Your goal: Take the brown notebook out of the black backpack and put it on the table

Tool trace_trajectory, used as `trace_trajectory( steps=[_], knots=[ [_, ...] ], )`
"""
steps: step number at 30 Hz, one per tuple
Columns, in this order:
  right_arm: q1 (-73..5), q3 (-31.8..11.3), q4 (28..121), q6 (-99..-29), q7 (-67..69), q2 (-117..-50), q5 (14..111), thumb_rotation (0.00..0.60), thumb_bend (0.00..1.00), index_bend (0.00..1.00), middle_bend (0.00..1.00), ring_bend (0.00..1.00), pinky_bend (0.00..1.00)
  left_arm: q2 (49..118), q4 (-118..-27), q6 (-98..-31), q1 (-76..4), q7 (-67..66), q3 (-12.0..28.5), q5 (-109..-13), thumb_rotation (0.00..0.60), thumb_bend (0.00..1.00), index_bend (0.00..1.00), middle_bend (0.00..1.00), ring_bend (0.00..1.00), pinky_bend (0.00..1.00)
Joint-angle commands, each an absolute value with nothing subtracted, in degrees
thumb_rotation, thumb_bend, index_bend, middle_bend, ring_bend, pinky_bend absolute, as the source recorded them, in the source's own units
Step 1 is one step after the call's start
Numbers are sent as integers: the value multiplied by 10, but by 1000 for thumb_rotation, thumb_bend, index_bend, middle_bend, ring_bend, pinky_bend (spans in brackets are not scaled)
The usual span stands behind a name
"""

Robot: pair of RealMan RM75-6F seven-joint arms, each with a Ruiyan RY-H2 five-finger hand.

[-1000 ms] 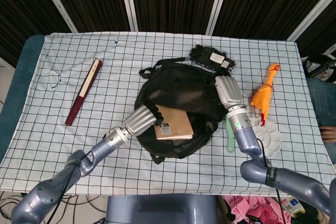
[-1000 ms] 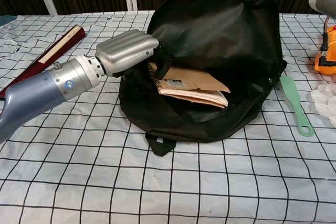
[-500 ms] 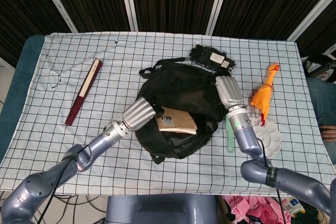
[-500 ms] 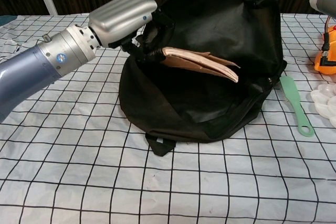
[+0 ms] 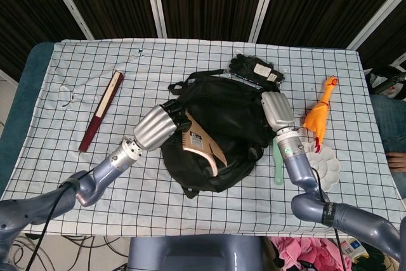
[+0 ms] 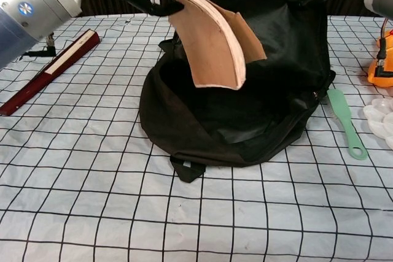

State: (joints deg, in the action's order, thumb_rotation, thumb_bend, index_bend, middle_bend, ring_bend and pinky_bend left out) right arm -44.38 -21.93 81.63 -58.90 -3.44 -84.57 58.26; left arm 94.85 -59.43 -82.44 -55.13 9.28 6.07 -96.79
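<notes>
checked cloth covers the tabletop [image 5: 76,157], dark slatted panels behind. left hand [image 5: 154,127] grips the brown notebook [image 6: 212,41] by its top edge, lifted clear above the open black backpack [image 5: 238,118], covers drooping. right hand [image 5: 276,111] holds the backpack's far rim. a green spatula [image 6: 347,124] lies just beside the backpack.

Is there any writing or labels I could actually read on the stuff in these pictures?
None can be read.
Brown notebook: a small printed patch near its spiral edge, too small to read.
Black gloves: a white tag, print blurred.
Left forearm: a round blue emblem, no legible text.
</notes>
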Motion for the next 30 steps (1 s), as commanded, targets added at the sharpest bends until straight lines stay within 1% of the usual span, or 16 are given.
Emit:
trace_trajectory(
  steps=[1, 5, 8, 11, 14, 15, 17, 18, 19, 20, 21, 22, 23, 25, 27, 30],
  knots=[
    [-441, -218, 823, -587, -32, -841, 582, 600, 522, 648, 530, 318, 86, 848, -724, -843, -532, 46, 85, -962, 600, 462, 657, 704, 441, 391],
    [-434, -210, 837, -589, -32, -833, 590, 600, 522, 648, 530, 318, 86, 779, -797, -849, -512, 22, 102, -944, 600, 461, 657, 702, 440, 391],
    [-427, -202, 857, -586, -28, -826, 594, 600, 523, 648, 530, 318, 86, 736, -825, -852, -494, 12, 114, -927, 600, 462, 657, 700, 440, 391],
    [-419, -189, 882, -587, -27, -819, 606, 600, 522, 648, 530, 318, 86, 707, -826, -855, -477, 15, 121, -912, 600, 462, 656, 700, 441, 391],
    [-410, -165, 909, -584, -36, -812, 622, 600, 521, 648, 523, 318, 86, 693, -804, -854, -466, 18, 127, -900, 600, 462, 656, 698, 441, 391],
    [-406, -155, 921, -583, -41, -808, 627, 600, 516, 648, 513, 318, 86, 690, -796, -854, -462, 19, 127, -898, 600, 462, 656, 697, 441, 391],
    [-399, -133, 946, -571, -48, -799, 634, 600, 470, 624, 465, 314, 86, 689, -772, -843, -460, 25, 130, -886, 600, 462, 655, 696, 441, 392],
    [-397, -125, 959, -562, -48, -793, 635, 600, 408, 564, 403, 303, 86, 691, -760, -837, -459, 30, 131, -880, 600, 462, 655, 695, 441, 392],
    [-395, -115, 974, -550, -43, -786, 638, 600, 349, 479, 339, 283, 86, 693, -750, -831, -459, 35, 132, -876, 600, 462, 655, 694, 441, 392],
    [-394, -108, 984, -540, -40, -780, 642, 600, 323, 425, 305, 270, 86, 695, -743, -827, -459, 37, 133, -874, 600, 462, 654, 694, 441, 392],
    [-394, -100, 997, -526, -34, -769, 648, 600, 283, 316, 242, 241, 86, 699, -733, -822, -460, 41, 133, -871, 600, 462, 654, 693, 441, 392],
    [-394, -93, 1008, -512, -30, -757, 655, 600, 253, 205, 178, 203, 86, 703, -723, -817, -460, 45, 133, -868, 600, 462, 653, 693, 440, 392],
    [-396, -86, 1018, -496, -27, -743, 663, 600, 244, 166, 154, 188, 86, 708, -714, -813, -461, 48, 133, -867, 600, 462, 653, 693, 440, 392],
    [-401, -76, 1037, -468, -21, -710, 675, 600, 224, 50, 82, 149, 86, 719, -695, -804, -464, 51, 132, -866, 600, 462, 653, 693, 441, 392],
    [-408, -69, 1049, -439, -18, -677, 679, 600, 221, 6, 64, 144, 86, 729, -677, -798, -469, 50, 131, -868, 600, 462, 653, 692, 441, 392],
    [-427, -54, 1063, -379, -32, -611, 668, 600, 221, 0, 49, 143, 86, 747, -650, -787, -476, 50, 130, -870, 600, 462, 652, 691, 441, 392]
  ],
)
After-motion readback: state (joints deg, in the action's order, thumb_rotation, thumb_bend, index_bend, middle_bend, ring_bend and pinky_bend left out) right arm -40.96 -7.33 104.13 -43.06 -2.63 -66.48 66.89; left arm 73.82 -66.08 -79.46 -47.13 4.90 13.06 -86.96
